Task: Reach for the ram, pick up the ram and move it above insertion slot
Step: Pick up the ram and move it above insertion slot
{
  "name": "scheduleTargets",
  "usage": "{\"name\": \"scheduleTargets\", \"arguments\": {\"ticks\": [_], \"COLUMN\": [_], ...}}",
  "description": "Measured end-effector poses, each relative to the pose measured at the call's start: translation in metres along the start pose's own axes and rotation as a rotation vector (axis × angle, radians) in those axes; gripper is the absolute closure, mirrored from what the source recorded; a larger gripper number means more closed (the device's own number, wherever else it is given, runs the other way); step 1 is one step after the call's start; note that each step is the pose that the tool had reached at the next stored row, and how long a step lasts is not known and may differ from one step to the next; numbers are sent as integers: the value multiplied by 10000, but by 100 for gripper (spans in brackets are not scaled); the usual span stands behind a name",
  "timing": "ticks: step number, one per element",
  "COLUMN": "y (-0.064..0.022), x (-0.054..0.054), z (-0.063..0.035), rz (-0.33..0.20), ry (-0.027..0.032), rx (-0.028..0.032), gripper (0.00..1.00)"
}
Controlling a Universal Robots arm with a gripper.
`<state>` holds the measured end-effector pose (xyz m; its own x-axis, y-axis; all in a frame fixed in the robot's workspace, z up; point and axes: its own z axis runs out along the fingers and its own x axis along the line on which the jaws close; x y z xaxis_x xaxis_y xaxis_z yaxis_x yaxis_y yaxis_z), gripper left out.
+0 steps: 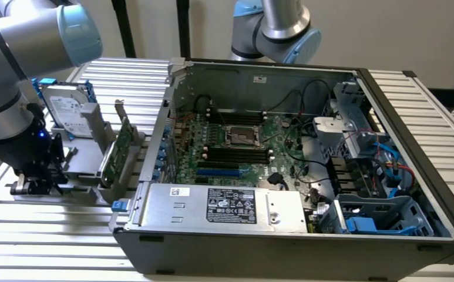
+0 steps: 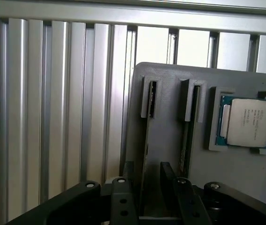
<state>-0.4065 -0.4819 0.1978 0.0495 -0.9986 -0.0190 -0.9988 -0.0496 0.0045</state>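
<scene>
Standing on edge in a narrow slot of the grey holder (image 2: 168,140), the ram (image 2: 145,150) shows just its thin upper edge. I judge it is kept that way so that a claw coming from above can take it by its two flat faces. The gripper (image 2: 148,171) hangs right over that slot with its fingers (image 2: 129,168) partly open, one on each side of the stick and apart from it, so nothing is held. In the exterior view the gripper (image 1: 34,179) sits low at the end of the holder (image 1: 86,147) farthest from the computer case (image 1: 289,249). Beside the ram's slot the holder has a second slot (image 2: 185,136) with a dark edge in it that I cannot identify, and beyond that a processor (image 2: 247,122) lies flat in its own recess. The slot walls close by the fingers look the likeliest thing to catch on. Also upright on the holder are a hard drive (image 1: 62,108) and, toward the case, an expansion card (image 1: 119,154). Inside the case, well apart from the holder, dark memory slots (image 1: 238,155) lie open on the motherboard (image 1: 246,138), behind the power supply (image 1: 219,205).
</scene>
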Motion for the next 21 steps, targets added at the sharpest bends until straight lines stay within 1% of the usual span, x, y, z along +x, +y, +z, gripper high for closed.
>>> {"name": "scheduleTargets", "arguments": {"ticks": [1,2,4,6,7,11,16,21], "y": [0,0,-1,-1,-1,-3,-7,-7], "x": [0,0,0,0,0,0,0,0], "z": [1,1,1,2,2,3,2,2], "rz": [0,0,0,0,0,73,358,370], "ry": [-2,-3,-4,-3,-3,-4,-5,-4], "rx": [1,2,1,1,2,4,8,9], "gripper": [72,72,84,84,87,87,87,87]}}
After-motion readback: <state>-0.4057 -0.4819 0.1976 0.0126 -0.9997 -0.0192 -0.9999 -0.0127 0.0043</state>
